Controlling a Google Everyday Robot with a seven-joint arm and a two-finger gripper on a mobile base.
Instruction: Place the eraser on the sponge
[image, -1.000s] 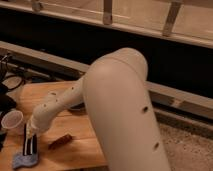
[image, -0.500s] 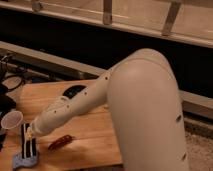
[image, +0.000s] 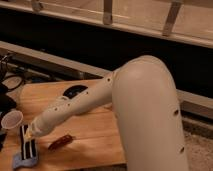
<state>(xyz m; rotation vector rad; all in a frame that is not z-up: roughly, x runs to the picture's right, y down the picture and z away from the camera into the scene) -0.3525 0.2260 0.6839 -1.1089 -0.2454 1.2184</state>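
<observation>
The eraser (image: 28, 144), a long black-and-white striped block, lies lengthwise at the front left of the wooden table. Its near end rests on the pale blue sponge (image: 24, 160), which peeks out beneath it at the table's front edge. My gripper (image: 33, 132) is at the end of the white arm, just above and to the right of the eraser's far end. Whether it touches the eraser is hidden by the wrist.
A translucent cup (image: 11, 120) stands left of the gripper. A reddish-brown oblong thing (image: 60, 142) lies right of the eraser. A black round object (image: 75, 91) sits at the back of the wooden table (image: 95, 135). The bulky arm (image: 150, 115) covers the right side.
The arm's big elbow has swung to the right and the forearm now slopes lower. The gripper has stayed by the eraser's far end, and the eraser has shifted slightly left, but the sponge has not moved.
</observation>
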